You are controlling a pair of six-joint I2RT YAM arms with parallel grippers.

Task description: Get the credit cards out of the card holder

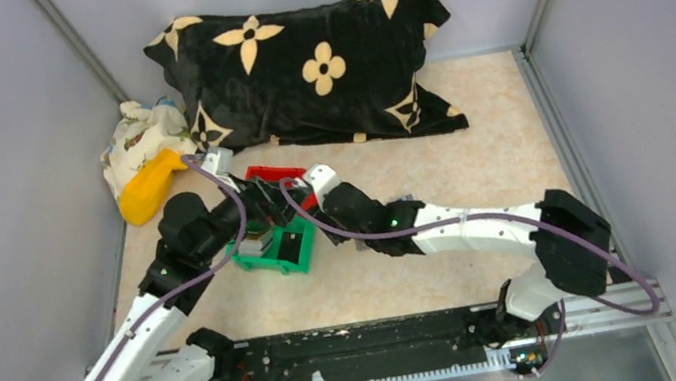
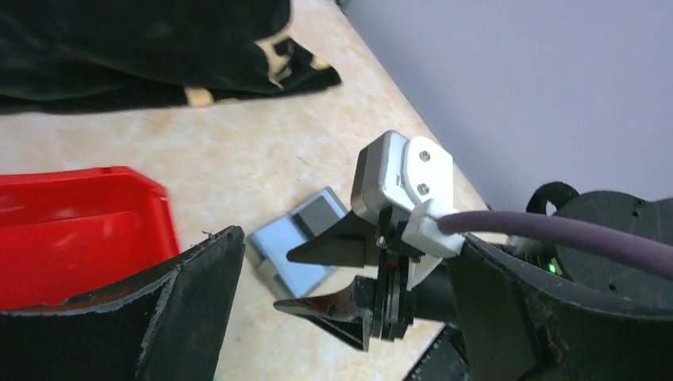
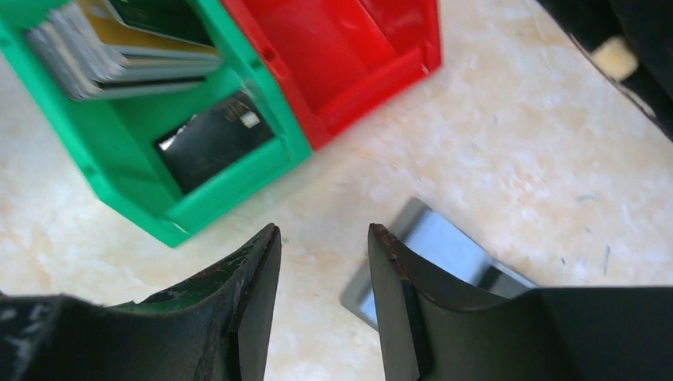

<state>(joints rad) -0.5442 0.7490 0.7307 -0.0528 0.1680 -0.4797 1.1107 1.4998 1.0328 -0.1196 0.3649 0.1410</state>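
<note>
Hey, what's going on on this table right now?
Two robot arms are emptying a card holder. It lies flat on the table beside the red bin, held by neither arm. The right gripper is moving well above the table, jaws open and empty; the left gripper stands wide open nearby. A stack of cards sits in the green bin, with one dark card in its other compartment.

Bright, even light, soft shadows; the card holder (image 2: pixel 295 248) looks blurred from both wrists.
</note>
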